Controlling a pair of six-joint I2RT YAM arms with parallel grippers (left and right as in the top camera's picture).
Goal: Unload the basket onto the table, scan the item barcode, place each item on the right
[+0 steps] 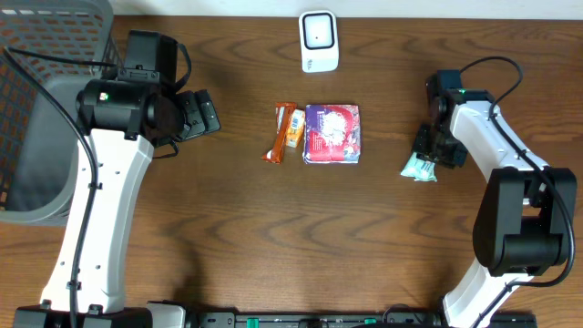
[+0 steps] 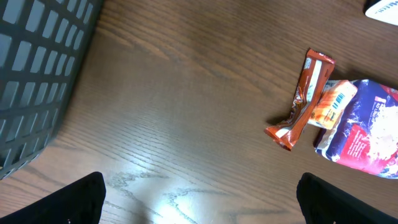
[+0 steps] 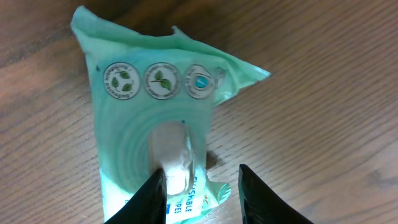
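Green wipes packet [image 3: 140,118], right gripper [image 3: 202,190] partly closed, pinching its end, left gripper [image 2: 200,200] wide open

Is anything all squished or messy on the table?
Yes. The green wipes packet, between the fingertips of the right gripper, is crumpled and out of shape. The orange snack bar has its wrapper twisted at one end. Nothing has spilled.

Dark wooden table [image 1: 228,237], white scanner [image 1: 319,41], orange snack bar [image 1: 280,134], purple packet [image 1: 332,134], green wipes pack [image 1: 419,169].
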